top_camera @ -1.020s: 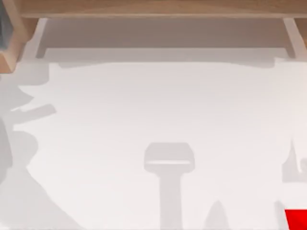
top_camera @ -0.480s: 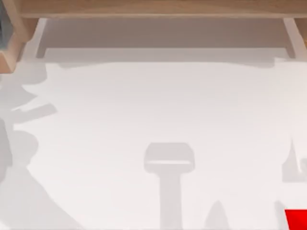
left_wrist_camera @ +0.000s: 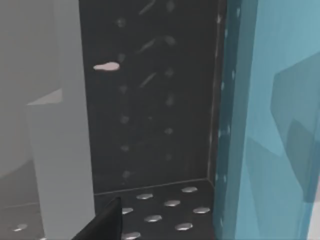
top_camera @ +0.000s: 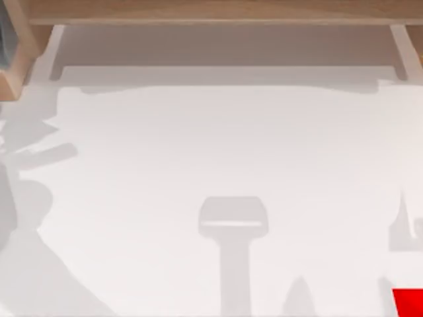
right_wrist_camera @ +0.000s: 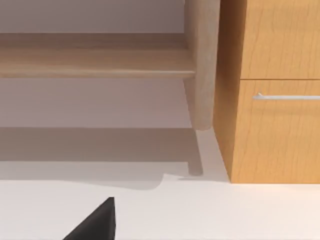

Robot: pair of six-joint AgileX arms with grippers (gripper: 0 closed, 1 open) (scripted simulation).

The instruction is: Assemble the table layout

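Since the earlier frames the grey shadow at the upper left of the top view has shifted, its edge pulling back toward the left border; nothing else has moved. The white surface (top_camera: pixel 218 145) fills most of the top view, from the lower edge up to the light wooden shelf frame (top_camera: pixel 218 12) along the top. In the right wrist view a wooden cabinet (right_wrist_camera: pixel 275 100) with a metal handle (right_wrist_camera: pixel 287 96) stands beside the frame's post. A red object (top_camera: pixel 410 302) sits cut off at the lower right corner of the top view. The left wrist view shows a dark dimpled panel (left_wrist_camera: pixel 150 100) beside a translucent blue wall (left_wrist_camera: pixel 280 125). Whether either gripper is wide or narrow, I cannot tell.
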